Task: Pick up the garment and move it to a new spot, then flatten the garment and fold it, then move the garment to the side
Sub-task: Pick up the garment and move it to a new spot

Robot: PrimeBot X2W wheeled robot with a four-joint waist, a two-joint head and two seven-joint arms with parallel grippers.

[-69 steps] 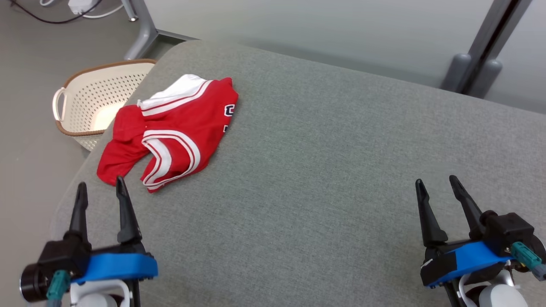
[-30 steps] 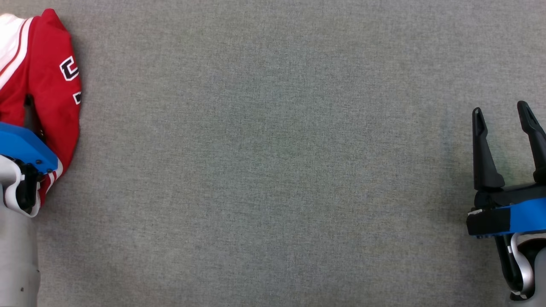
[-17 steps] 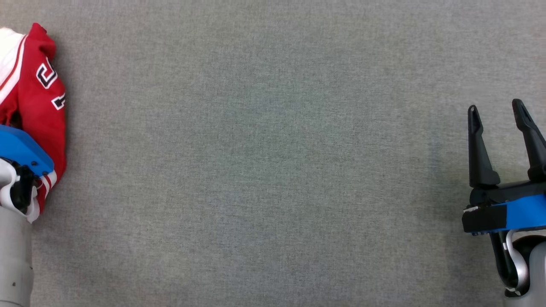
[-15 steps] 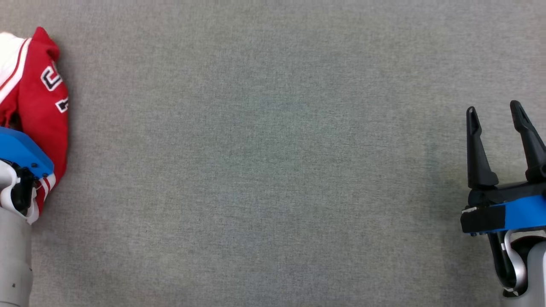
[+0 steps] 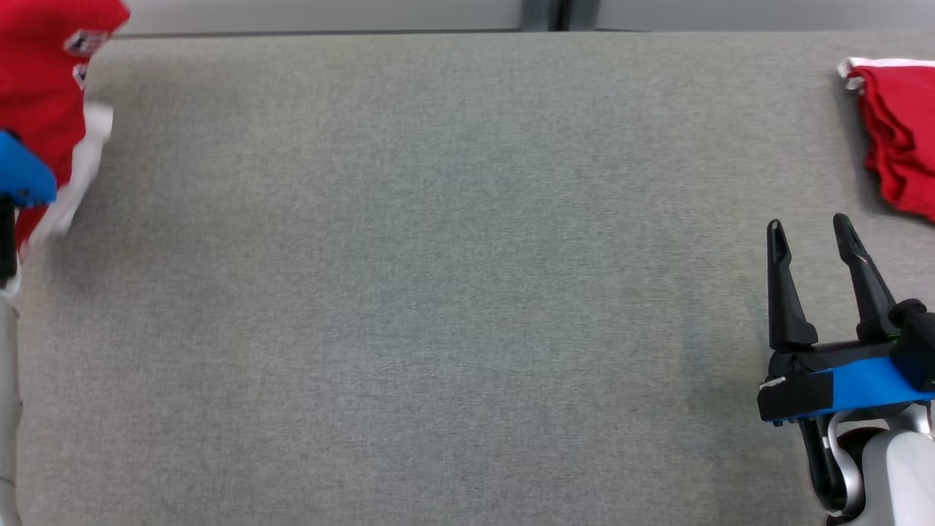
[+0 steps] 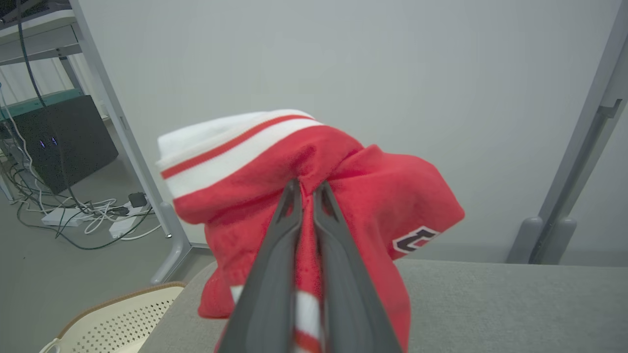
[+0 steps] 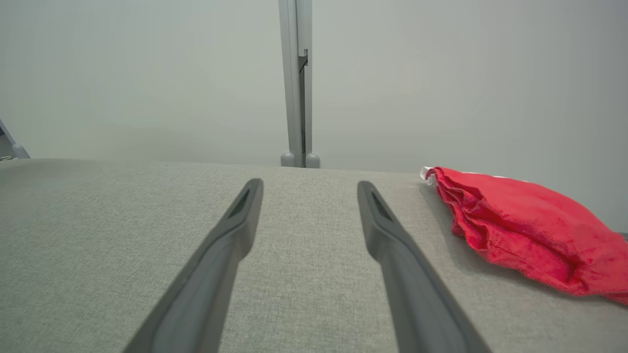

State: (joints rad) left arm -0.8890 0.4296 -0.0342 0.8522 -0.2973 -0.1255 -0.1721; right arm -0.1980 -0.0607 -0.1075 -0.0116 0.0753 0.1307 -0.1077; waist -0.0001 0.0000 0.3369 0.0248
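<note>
A red garment (image 6: 373, 196) with white striped trim and a black-and-white letter patch hangs bunched above the grey padded table (image 6: 490, 304). My left gripper (image 6: 306, 189) is shut on a fold near the garment's top. In the head view the garment (image 5: 36, 58) is at the far upper left, blurred, behind my left gripper's blue mount (image 5: 22, 179). My right gripper (image 5: 807, 230) hovers low over the table's right part, open with nothing between its fingers (image 7: 235, 230).
A second red cloth (image 5: 902, 131) lies folded at the table's far right edge, just right of my right gripper (image 7: 309, 189). A cream perforated basket (image 6: 113, 318) stands on the floor beside the table's left end. Cables (image 6: 88, 215) and a grey frame leg (image 6: 162, 215) are behind it.
My left gripper has shut on the garment and lifted it off the table. The head camera has tilted up, bringing the table's far edge and the second cloth into view. My right gripper stays open.
</note>
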